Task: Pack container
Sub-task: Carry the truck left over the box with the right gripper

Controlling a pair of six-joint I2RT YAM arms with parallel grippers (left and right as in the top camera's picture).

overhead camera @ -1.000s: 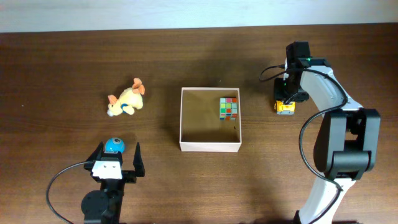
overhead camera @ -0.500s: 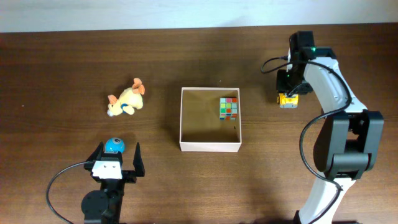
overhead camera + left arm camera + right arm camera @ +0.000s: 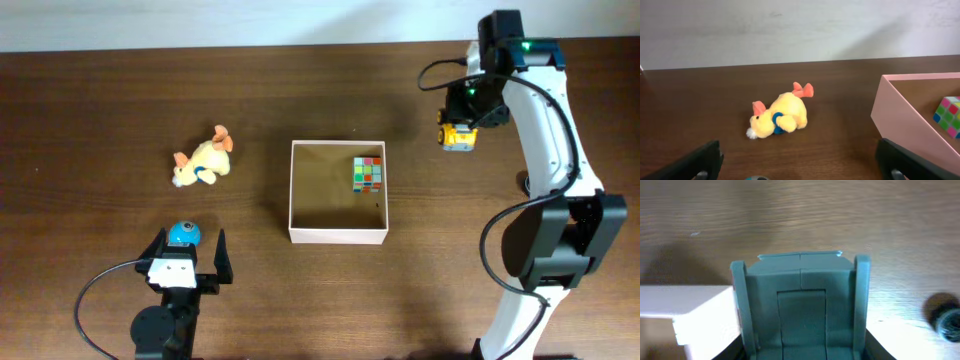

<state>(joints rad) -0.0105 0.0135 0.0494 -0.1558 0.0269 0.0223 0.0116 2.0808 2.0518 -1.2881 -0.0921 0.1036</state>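
Dark brown wood makes the desk (image 3: 90,90); the container (image 3: 338,237), white outside and tan inside, sits open-topped at the middle of the desk, square to its edges; a cube (image 3: 369,173) of many colours lies inside it, against the right wall and nearer the far corner; the rest of the container floor is bare cardboard; a yellow plush (image 3: 203,162) with orange feet and a blue collar lies on its side left of the container, well apart from it, in the left half of the desk; the left gripper (image 3: 190,240) rests near the desk's near edge, left of centre, its jaws spread wide and gripping nothing; a blue toy (image 3: 183,233), round, sits on the desk between its fingertips, touching neither that I can see; the left wrist view looks past those fingers (image 3: 690,164) toward the plush and the container's left wall; the right gripper (image 3: 459,126) is toward the far right corner of the desk, right of the container and well apart from it, jaws closed on a yellow toy (image 3: 458,140); in the right wrist view a grey-green moulded piece fills the foreground, the desk lies below it, and a white corner of the container shows at the left edge.
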